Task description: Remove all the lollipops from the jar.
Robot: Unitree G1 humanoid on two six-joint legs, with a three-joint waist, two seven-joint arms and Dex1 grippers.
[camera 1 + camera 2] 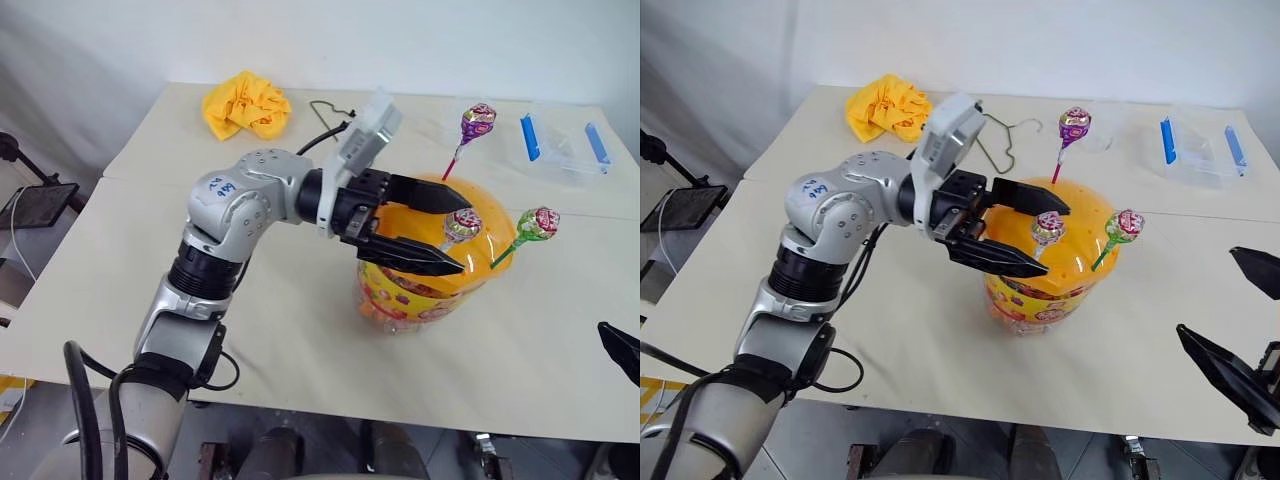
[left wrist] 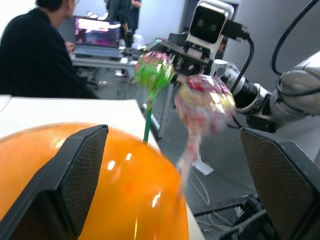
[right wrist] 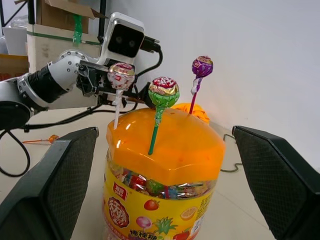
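Squat plastic jar (image 1: 425, 290) with glossy domed orange lid and candy-printed body, mid-desk (image 1: 300, 330). Three round wrapped lollipops standing in lid: purple (image 1: 478, 122), pink/white (image 1: 463, 226), green (image 1: 537, 224). Left gripper (image 1: 440, 232) reaching level across lid, jaws wide around pink/white stick, empty. Right gripper (image 1: 1240, 320) raised beside jar, jaws wide, empty.

Two pale tables (image 1: 300, 330) are set edge to edge, with a seam visible between them. On the near one, towards its right side, the jar (image 1: 420, 295) is stood upright. On the far one, a crumpled yellow cloth (image 1: 246, 106) is laid near the left corner, a thin wire hanger (image 1: 1005, 135) beside it, and a clear box with blue clips (image 1: 565, 145) is placed at the right end. An orange lollipop (image 3: 44, 139) is seen lying flat on the tabletop in the right wrist view.
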